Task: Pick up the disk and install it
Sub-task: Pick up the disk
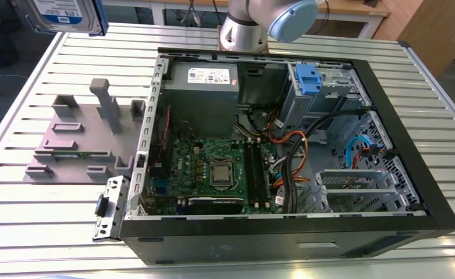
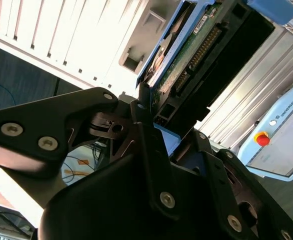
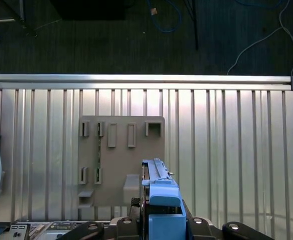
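Note:
The disk point(image 1: 60, 14) hangs high above the table's far corner at the exterior view's left, its white-and-blue label and blue bracket facing the camera. In the second wrist view my gripper point(image 2: 169, 117) is shut on the disk point(image 2: 196, 55). The drive's green circuit board and connector edge stick out past the black fingers point(image 2: 145, 125). The first wrist view looks down the disk's blue bracket point(image 3: 161, 192), which hangs over the grey fixture plate point(image 3: 121, 160).
An open computer case point(image 1: 437, 192) lies on the slatted metal table point(image 1: 25, 197), with a blue latch piece point(image 1: 309, 78) at its drive bay. The grey fixture plate point(image 1: 76, 136) with upright holders sits beside it. The arm's base point(image 1: 243, 32) stands behind the case. A teach pendant point(image 2: 281, 135) lies nearby.

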You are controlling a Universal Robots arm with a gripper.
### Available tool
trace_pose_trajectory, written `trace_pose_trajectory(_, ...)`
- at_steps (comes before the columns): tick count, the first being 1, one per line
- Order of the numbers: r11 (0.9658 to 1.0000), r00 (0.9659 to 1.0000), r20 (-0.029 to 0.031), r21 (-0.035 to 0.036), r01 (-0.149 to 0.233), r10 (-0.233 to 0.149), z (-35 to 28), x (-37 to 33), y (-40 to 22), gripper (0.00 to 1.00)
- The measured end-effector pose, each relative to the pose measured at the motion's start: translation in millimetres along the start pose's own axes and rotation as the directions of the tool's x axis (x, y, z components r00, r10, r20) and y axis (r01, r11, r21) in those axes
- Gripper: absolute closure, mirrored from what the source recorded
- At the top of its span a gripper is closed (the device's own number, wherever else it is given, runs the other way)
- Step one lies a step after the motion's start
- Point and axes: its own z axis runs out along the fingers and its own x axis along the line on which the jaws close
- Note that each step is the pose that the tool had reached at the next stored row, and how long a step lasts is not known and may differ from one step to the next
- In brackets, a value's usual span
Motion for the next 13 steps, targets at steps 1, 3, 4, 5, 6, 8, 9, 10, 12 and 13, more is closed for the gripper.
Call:
trace_pose_trajectory(1,1.0000,1.0000,0.0000,0.0001,0.000,0.000,0.0,0.0,-0.9,0.63)
trace_pose_trajectory(3,1.0000,1.0000,0.0000,0.0000,0.000,0.000,-0.1,0.0,-2.7,0.63)
trace_pose_trajectory(4,1.0000,1.0000,0.0000,0.0000,0.000,0.000,-0.1,0.0,-3.5,0.63)
trace_pose_trajectory(5,1.0000,1.0000,0.0000,0.0000,0.000,0.000,-0.2,-0.1,-4.4,0.63)
trace_pose_trajectory(6,1.0000,1.0000,0.0000,0.0000,0.000,0.000,-0.2,-0.1,-5.3,0.63)
trace_pose_trajectory(8,1.0000,1.0000,-0.0001,0.0000,0.000,0.000,-0.3,-0.1,-7.1,0.63)
trace_pose_trajectory(9,1.0000,1.0000,-0.0001,0.0000,0.000,0.000,-0.3,-0.1,-8.0,0.63)
trace_pose_trajectory(10,1.0000,1.0000,0.0000,0.0000,0.000,0.000,-0.3,-0.1,-8.8,0.63)
trace_pose_trajectory(12,1.0000,1.0000,0.0000,0.0000,0.000,0.000,-0.4,-0.2,-10.6,0.63)
trace_pose_trajectory(13,1.0000,1.0000,0.0000,0.0000,0.000,0.000,-0.4,-0.2,-11.4,0.63)
